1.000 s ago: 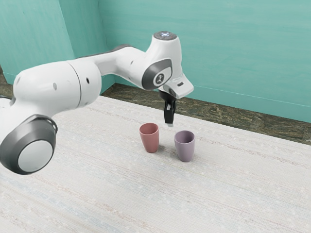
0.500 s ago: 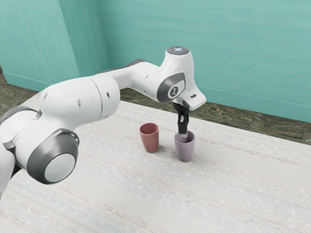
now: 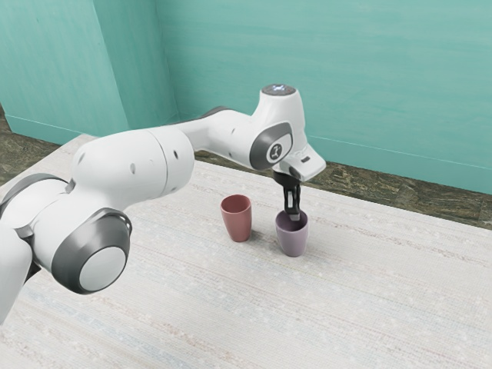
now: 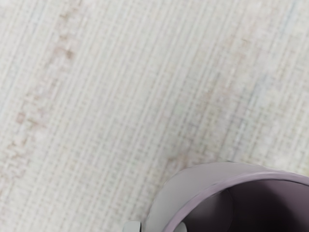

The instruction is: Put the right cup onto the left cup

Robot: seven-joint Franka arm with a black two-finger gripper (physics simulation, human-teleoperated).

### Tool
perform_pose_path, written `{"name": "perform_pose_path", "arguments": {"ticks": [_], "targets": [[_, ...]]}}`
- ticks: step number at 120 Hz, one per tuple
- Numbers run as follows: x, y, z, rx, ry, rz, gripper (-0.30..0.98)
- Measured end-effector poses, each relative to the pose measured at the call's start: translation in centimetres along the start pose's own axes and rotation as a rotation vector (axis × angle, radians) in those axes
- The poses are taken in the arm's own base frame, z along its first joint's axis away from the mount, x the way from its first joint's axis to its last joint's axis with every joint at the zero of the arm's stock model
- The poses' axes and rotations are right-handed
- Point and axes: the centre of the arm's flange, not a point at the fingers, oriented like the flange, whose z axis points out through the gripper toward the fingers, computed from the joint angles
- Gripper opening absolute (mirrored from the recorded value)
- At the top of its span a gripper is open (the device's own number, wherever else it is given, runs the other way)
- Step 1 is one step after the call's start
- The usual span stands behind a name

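Gripper (image 3: 293, 216) apart, astride the wall of the purple cup (image 3: 292, 241), one fingertip (image 4: 181, 227) inside.

A pale table (image 3: 361, 307) stretches across the exterior view, its off-white top finely ribbed like woven cloth, with faint streaks of brown, pink and blue. Its far edge slopes downward toward the exterior view's right. Two cups stand upright on it, near each other but apart, both open at the top and narrower at the base. The red cup (image 3: 237, 223) is on the exterior view's left; the mauve cup (image 3: 293, 241) is on the right, slightly closer to that camera. Soft shadows fall beside them. The wrist view looks down on the ribbed surface and the mauve cup's curved rim and dark inside.
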Motion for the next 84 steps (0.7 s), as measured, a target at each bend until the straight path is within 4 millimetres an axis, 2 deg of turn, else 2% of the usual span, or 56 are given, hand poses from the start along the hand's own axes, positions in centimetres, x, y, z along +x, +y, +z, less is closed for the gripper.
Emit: {"name": "perform_pose_path", "arguments": {"ticks": [48,60,84], "targets": [[-0.7,0.1,0.0,-0.02,0.002,-0.028,-0.09],[-1.7,-0.1,-2.0,-0.015,0.004,-0.043,-0.1],[-4.3,-1.1,-7.2,0.017,0.018,-0.079,-0.1]]}}
